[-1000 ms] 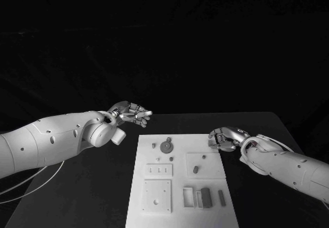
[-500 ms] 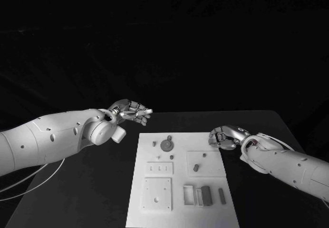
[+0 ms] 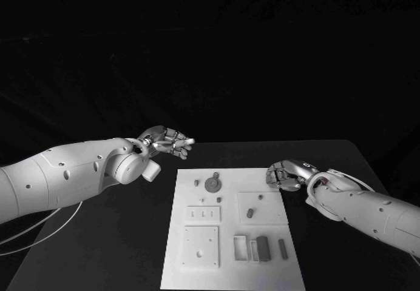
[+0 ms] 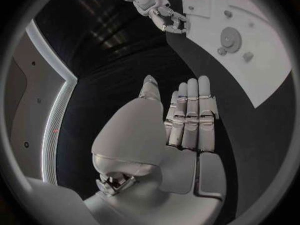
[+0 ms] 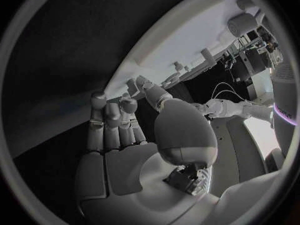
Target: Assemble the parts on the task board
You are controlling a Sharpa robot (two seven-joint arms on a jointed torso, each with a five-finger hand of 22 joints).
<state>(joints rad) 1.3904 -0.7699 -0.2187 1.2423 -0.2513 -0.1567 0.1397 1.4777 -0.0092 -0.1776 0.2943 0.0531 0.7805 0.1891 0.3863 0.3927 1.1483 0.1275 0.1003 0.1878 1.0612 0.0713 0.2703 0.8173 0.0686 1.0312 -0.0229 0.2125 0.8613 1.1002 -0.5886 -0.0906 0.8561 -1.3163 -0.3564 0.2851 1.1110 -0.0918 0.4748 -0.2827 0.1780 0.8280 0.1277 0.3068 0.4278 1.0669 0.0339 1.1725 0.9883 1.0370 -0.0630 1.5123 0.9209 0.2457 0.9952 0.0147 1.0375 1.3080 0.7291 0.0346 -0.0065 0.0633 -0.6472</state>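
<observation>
Task board (image 3: 229,242) mid-worktop (image 3: 122,242), grey parts (image 3: 213,185) lying on it.
Left robot hand (image 3: 168,143) hovers beyond its far-left corner, fingers released, holding nothing; right robot hand (image 3: 284,175) hangs at its right edge, fingers curled, unloaded.

— Item one, the support?
— A black table (image 3: 114,236), its far edge running just beyond the plate.

— What lay directly on it?
— One white task board (image 3: 233,230), flat, long side running near to far, set about the middle, bare black tabletop to its left and right. A pale cable (image 3: 35,233) looped at the table's left edge.
</observation>
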